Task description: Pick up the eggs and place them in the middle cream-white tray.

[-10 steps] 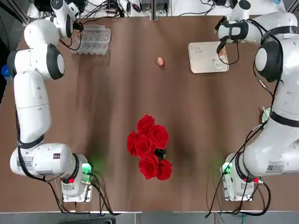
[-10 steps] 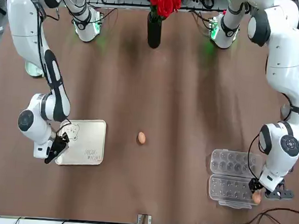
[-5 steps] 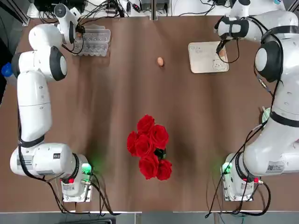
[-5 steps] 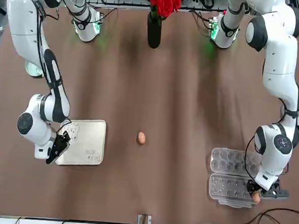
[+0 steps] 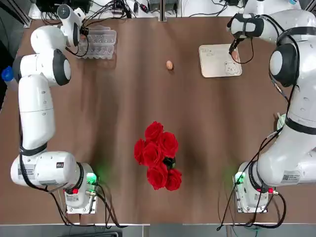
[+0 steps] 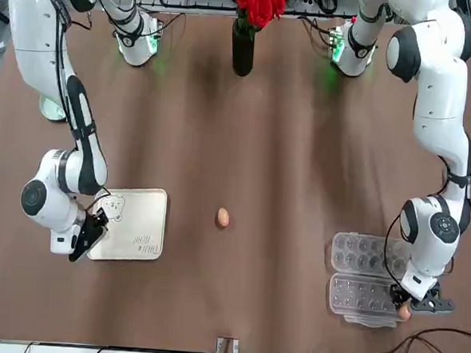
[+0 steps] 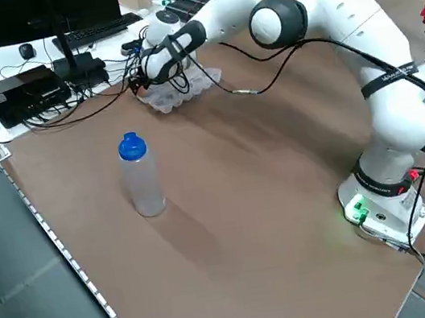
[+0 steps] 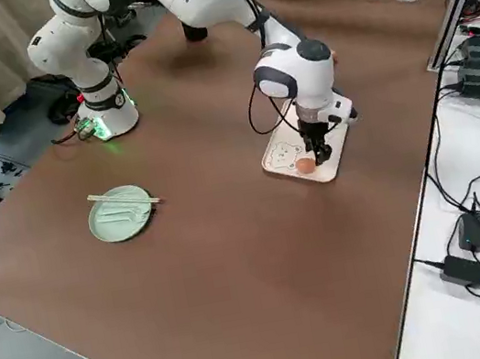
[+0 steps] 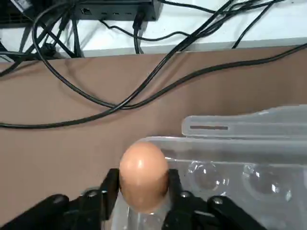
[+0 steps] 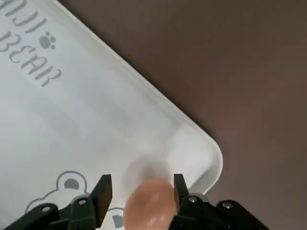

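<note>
Looking down, we see a big brown table [image 5: 113,123] with two big white robot arms. The left arm [image 5: 34,108] reaches to the far left part, and the right arm [image 5: 296,113] reaches to the far right part.

We see a bunch of red roses [image 5: 157,155] in a dark vase [image 6: 242,53], between the arms and near their side of the table. We find the clear egg box [image 6: 364,300] lying open at the far left. We see the flat cream tray [image 5: 212,54], with its bear picture, at the far right. A bottle [image 7: 140,175] with a blue cap stands out past the left arm. A round green plate [image 8: 116,217] sits out past the right arm, with pale sticks [image 8: 123,200] on it.

We see the left gripper [image 9: 144,184] at the edge of the egg box, its jaws clamped on one egg [image 9: 144,167]. We see the right gripper [image 10: 143,191] over the bear end of the tray. Its jaws are apart, with the second egg [image 10: 151,206] between them. We cannot tell if that egg touches the tray. We spot the third egg [image 6: 222,217] on the bare table, between the tray and the egg box.
</note>
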`<state>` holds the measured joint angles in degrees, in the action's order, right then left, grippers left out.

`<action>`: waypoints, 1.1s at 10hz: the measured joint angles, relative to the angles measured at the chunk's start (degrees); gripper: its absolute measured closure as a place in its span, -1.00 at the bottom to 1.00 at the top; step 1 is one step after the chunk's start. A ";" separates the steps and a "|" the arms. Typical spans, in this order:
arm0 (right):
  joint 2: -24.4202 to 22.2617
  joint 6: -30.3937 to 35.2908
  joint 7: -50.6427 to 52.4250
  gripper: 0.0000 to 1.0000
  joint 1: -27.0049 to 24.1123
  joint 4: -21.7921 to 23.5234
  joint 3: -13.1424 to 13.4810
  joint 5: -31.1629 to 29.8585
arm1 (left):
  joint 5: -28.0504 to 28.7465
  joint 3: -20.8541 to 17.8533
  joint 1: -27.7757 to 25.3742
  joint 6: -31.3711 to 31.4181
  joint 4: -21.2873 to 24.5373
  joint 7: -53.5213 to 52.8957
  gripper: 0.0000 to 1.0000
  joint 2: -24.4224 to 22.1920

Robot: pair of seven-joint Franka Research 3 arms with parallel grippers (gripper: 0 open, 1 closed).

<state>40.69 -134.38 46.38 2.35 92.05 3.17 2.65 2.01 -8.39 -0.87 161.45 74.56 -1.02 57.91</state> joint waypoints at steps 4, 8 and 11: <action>-0.61 15.42 -0.01 -0.20 0.42 -9.33 -0.29 0.09 | -0.01 -0.01 -0.07 -0.78 -1.04 0.02 0.07 -0.72; -1.36 26.37 -10.39 -0.36 5.64 -14.17 -1.92 1.99 | -0.83 0.89 1.73 -15.65 -2.00 3.18 0.07 -9.81; -1.31 27.26 -26.91 -0.39 14.18 -14.14 -3.27 3.10 | -1.06 1.09 10.18 -25.37 -1.57 18.13 0.07 -13.74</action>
<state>39.37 -107.11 19.47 16.53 77.90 -0.10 5.75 0.95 -7.31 9.31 136.09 72.99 17.11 44.16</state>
